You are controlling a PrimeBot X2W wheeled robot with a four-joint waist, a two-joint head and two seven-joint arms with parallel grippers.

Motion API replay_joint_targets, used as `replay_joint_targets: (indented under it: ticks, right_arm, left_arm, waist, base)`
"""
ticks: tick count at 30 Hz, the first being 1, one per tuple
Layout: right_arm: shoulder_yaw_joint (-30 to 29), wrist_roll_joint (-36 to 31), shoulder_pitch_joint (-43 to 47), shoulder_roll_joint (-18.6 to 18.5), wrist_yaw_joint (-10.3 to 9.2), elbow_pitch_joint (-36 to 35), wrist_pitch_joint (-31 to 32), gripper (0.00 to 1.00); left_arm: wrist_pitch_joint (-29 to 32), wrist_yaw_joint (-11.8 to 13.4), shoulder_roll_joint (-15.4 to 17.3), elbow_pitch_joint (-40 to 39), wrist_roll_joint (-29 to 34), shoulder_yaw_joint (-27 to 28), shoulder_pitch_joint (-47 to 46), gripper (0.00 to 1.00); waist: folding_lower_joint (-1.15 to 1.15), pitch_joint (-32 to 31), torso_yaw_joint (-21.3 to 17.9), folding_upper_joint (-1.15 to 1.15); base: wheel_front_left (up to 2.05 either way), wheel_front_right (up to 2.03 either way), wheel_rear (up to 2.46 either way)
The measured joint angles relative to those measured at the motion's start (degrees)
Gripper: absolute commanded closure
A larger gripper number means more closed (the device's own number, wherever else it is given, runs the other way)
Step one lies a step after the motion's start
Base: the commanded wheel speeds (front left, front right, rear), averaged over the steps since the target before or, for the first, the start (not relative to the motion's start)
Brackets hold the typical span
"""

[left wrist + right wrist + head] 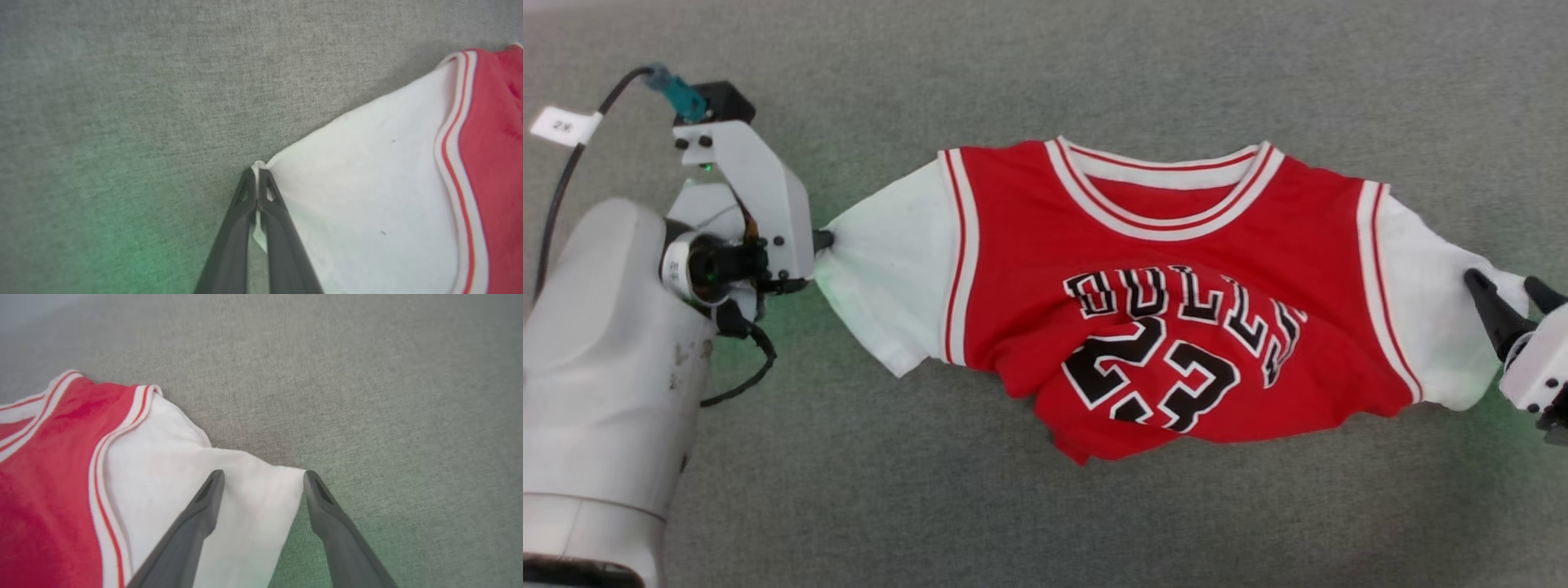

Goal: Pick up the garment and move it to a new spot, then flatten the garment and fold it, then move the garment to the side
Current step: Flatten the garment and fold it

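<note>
Garment lies front-up on the grey bench, lower half rumpled. I read "BULLS", creased, and "23". Left gripper jaws pinch its left sleeve tip; right gripper jaws stand spread astride its right sleeve end. Cable tag beyond the left sleeve reads "2X".

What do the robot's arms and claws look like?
Its left arm is pale grey, with a white angular bracket, a teal plug and a black cable carrying a white tag. The left claw and right claw each have two long dark fingers.
</note>
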Motion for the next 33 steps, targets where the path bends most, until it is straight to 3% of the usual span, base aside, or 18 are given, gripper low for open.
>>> replay_joint_targets:
  ticks: [9, 10, 11, 23, 27, 33]
  right_arm:
    - [-3.71, -1.15, -5.8, 1.76, -0.03, 6.78, 13.73, 0.02]
    - [-4.13, -1.16, -6.31, 1.77, -0.03, 7.26, 15.12, 0.69]
    - [-4.35, -1.48, -6.8, 1.62, -0.03, 7.59, 16.26, 1.0]
    - [-8.9, -7.58, -15.34, 3.59, -0.02, 11.26, 29.05, 1.0]
    - [-7.5, -8.36, -21.65, 4.03, -0.02, 11.43, 27.95, 1.0]
    - [-3.57, -8.66, -29.29, 4.37, -0.02, 14.26, 20.09, 1.0]
  left_arm:
    - [-1.12, -1.03, -1.44, 1.98, -0.4, -0.93, -2.33, 1.0]
    - [-1.25, -1.2, -1.58, 2.25, -0.4, -1.08, -2.49, 1.0]
    - [-1.45, -1.27, -1.76, 2.5, -0.42, -1.18, -2.7, 1.0]
    - [-3.56, -1.69, -4.47, 7.91, -1.47, -1.76, -5.26, 1.0]
    - [-6.28, -1.94, -6.22, 9.04, -1.46, -1.9, -7.46, 1.0]
    - [-13.13, -2.4, -6.25, 9.7, -0.62, -1.92, -12.82, 1.0]
  waist:
    - [0.0, 1.55, 1.71, 0.0]
    - [0.0, 1.66, 1.88, 0.0]
    - [0.0, 1.74, 2.03, 0.0]
    - [0.0, -1.14, 3.24, 0.0]
    - [0.0, -3.41, 3.72, 0.0]
    - [0.0, -7.79, 4.58, 0.0]
  base:
    - [0.0, 0.0, 0.0]
    - [0.0, 0.0, 0.0]
    - [0.0, 0.0, 0.0]
    - [0.0, 0.0, 0.0]
    - [0.0, 0.0, 0.0]
    - [0.0, 0.0, 0.0]
